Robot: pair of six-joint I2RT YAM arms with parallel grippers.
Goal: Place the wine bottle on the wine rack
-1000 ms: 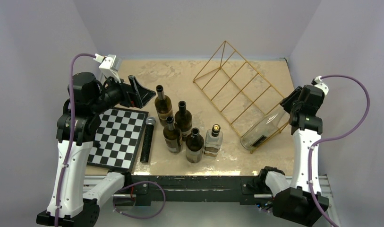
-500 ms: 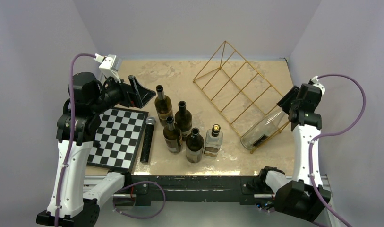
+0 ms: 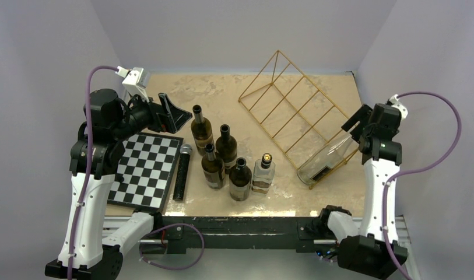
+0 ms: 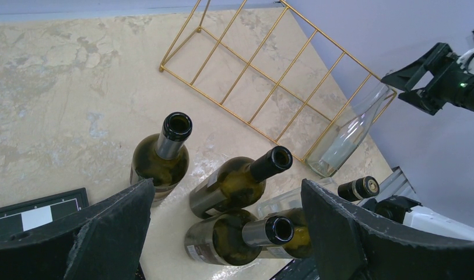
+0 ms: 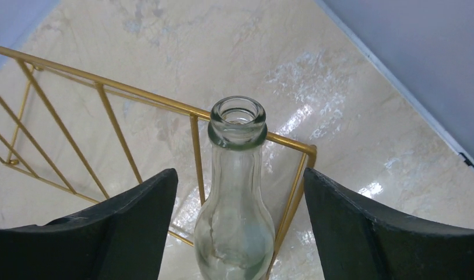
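The wine rack [image 3: 316,87] is a gold wire frame at the back right of the table. A clear glass wine bottle [image 3: 326,158] lies slanted in the rack's nearest slot, base towards the front and neck up against the rack's corner. My right gripper [image 3: 357,125] hovers just above the neck, open. In the right wrist view its black fingers [image 5: 135,216] stand wide on both sides of the bottle [image 5: 237,192] without touching it, with the rack's bars [image 5: 147,96] behind. My left gripper [image 3: 170,114] is open at the back left, holding nothing.
Several dark green bottles [image 3: 226,147] stand mid-table, with a clear capped bottle [image 3: 263,174] beside them. They show below my left gripper [image 4: 227,186] too. A chessboard [image 3: 144,169] and a black cylinder [image 3: 182,172] lie front left. The grey wall stands close on the right.
My right gripper has opened and let go of the clear bottle's neck, drawing back slightly to the right. The bottle stays in the rack. The left arm has not moved.
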